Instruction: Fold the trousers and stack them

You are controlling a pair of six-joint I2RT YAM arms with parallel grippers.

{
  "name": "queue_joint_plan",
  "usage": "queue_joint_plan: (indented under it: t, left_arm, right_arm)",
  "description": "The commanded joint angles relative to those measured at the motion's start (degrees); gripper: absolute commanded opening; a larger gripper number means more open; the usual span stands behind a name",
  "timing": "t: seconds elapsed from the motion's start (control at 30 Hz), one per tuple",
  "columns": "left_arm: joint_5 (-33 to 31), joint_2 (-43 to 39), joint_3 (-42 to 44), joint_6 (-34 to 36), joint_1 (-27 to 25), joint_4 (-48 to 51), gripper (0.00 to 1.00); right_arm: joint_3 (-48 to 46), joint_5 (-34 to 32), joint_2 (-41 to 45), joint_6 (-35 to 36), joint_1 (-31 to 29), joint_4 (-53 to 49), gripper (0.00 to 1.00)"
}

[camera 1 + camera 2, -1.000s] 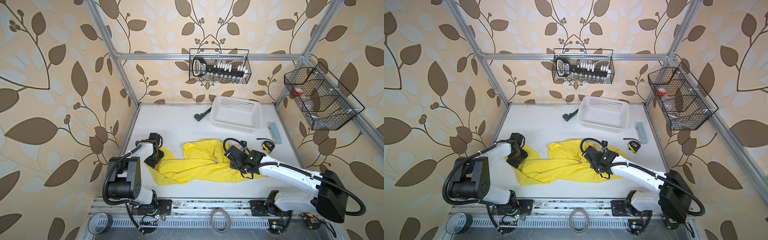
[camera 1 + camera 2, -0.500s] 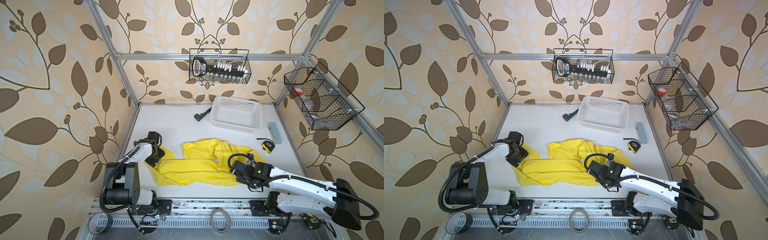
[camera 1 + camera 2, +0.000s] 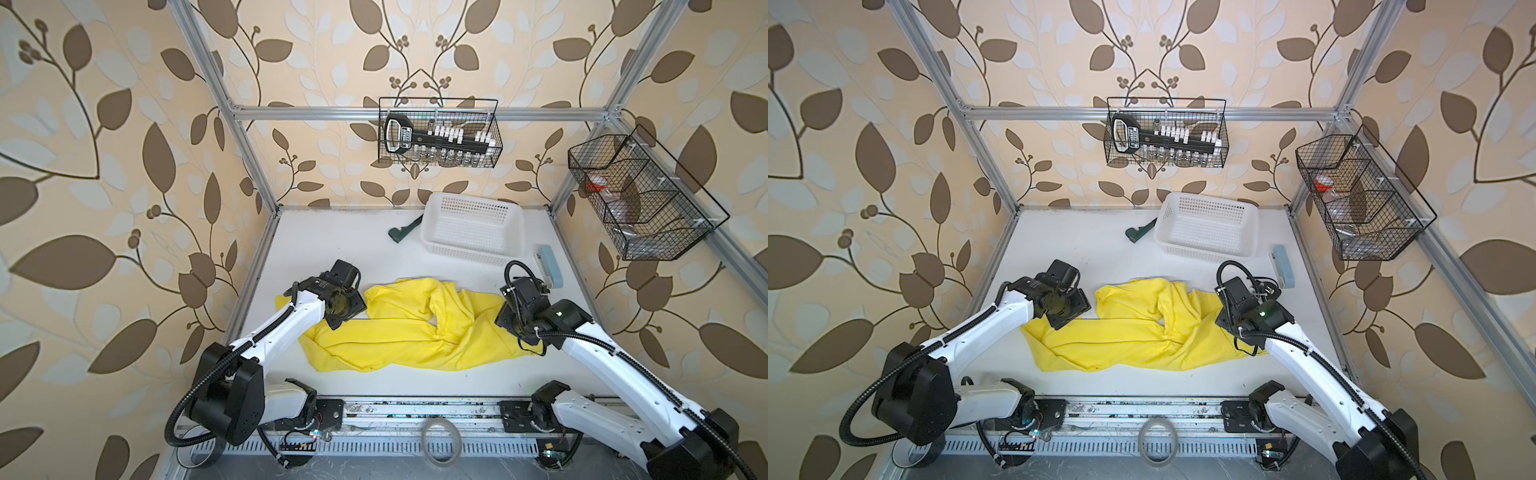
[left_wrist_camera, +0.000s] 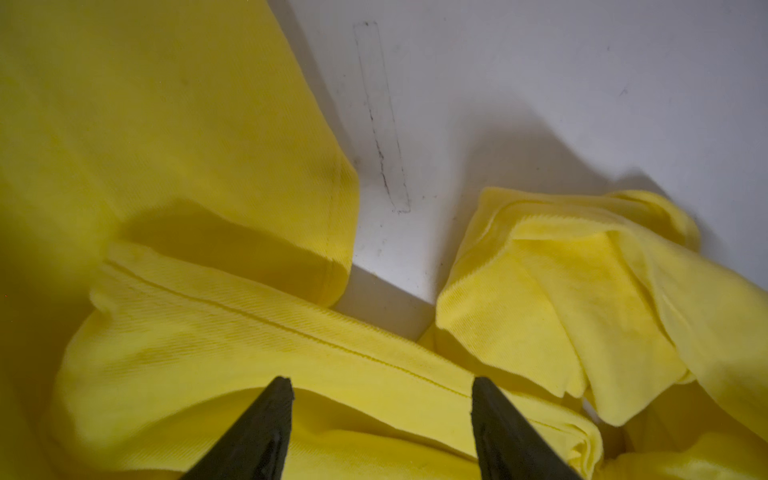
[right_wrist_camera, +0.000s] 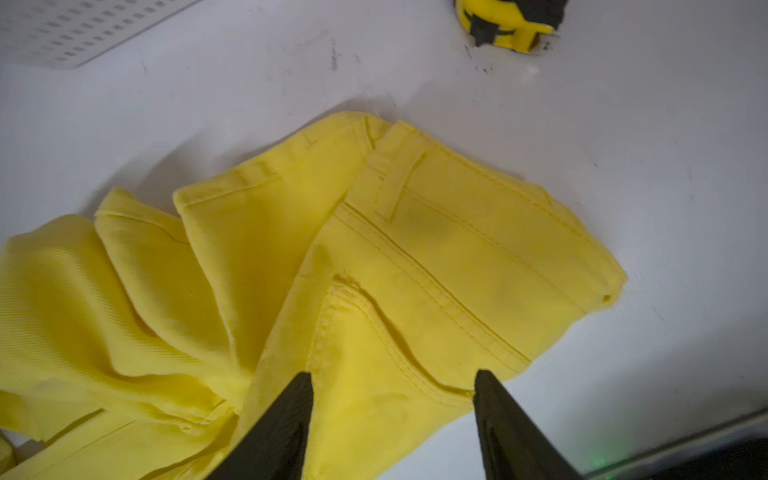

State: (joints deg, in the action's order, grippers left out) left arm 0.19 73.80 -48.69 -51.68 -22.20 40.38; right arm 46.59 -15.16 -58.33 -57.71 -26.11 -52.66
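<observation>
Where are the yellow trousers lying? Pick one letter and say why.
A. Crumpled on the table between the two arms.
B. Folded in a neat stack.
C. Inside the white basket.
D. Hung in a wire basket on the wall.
A: the trousers sprawl unfolded and wrinkled across the white table between the two arms, apart from the white basket behind them.

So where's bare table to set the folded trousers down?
Far-left table, between the left frame, wrench and trousers, is bare. A narrow strip runs between trousers and front rail. Crowded on the right: basket, blue box, right gripper.
</observation>
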Motion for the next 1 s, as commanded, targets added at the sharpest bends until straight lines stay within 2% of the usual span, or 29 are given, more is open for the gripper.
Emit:
queue_joint_plan:
  t: [0.0,0.07,0.13,0.3,0.4,0.47,0.63,0.8,0.97]
  left_arm:
    - [-0.27,0.74,-0.80,-2.79,-2.66,-0.10,0.70]
    - [0.04,1.16,-1.10,-3.46,-4.48,-0.68,0.71]
    - [-0.10,1.42,-2.66,-3.20,-6.73,-1.28,0.74]
    - [-1.88,5.20,-10.86,-1.07,-12.23,-1.05,0.80]
    - [-1.13,9.71,-15.78,-0.55,-15.02,-2.21,0.82]
    - [-1.08,13.23,-19.47,-0.44,-16.96,-2.49,0.83]
    - [-0.12,21.47,-27.26,1.80,-21.05,-3.33,0.84]
    - [0.42,28.83,-33.65,2.43,-25.12,-4.47,0.84]
    - [0.99,34.52,-38.54,3.05,-28.67,-5.04,0.79]
  right_arm:
    - [1.80,5.16,-4.14,4.16,0.36,7.29,0.63]
    - [1.69,7.77,-7.63,3.82,-0.43,8.68,0.63]
    - [0.64,7.68,-10.43,3.55,-1.52,10.35,0.62]
    - [-0.08,8.95,-16.29,5.45,-1.62,15.72,0.61]
    - [-2.01,9.93,-18.86,5.95,-2.44,17.87,0.54]
    - [-4.31,10.68,-19.39,5.78,-2.80,18.68,0.45]
    - [-7.23,8.94,-14.19,4.47,-3.16,16.30,0.12]
    - [-9.01,6.49,-8.05,3.38,-3.16,12.12,0.02]
    - [-11.12,5.83,-3.25,2.09,-3.76,10.38,0.03]
